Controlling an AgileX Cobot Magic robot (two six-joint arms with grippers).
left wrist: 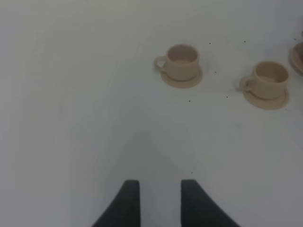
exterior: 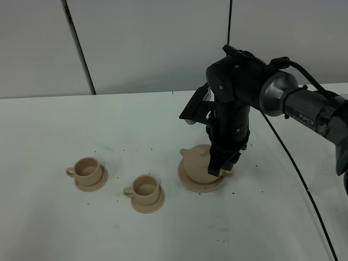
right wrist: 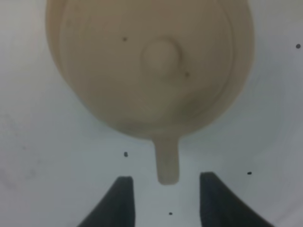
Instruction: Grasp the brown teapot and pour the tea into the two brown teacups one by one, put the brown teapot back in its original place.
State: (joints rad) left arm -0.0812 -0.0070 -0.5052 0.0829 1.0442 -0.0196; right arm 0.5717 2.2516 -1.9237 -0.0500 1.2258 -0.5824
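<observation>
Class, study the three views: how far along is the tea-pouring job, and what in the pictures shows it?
Done: the brown teapot sits upright on its wide saucer. In hand: the right gripper has its open jaws either side of the handle, not gripping it. Left: uncertain. The two teacups look empty, but pouring may be finished or not yet begun.

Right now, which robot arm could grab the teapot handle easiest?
Right, probably: the right gripper has open jaws either side of the teapot handle; the left gripper hangs short of both teacups.
</observation>
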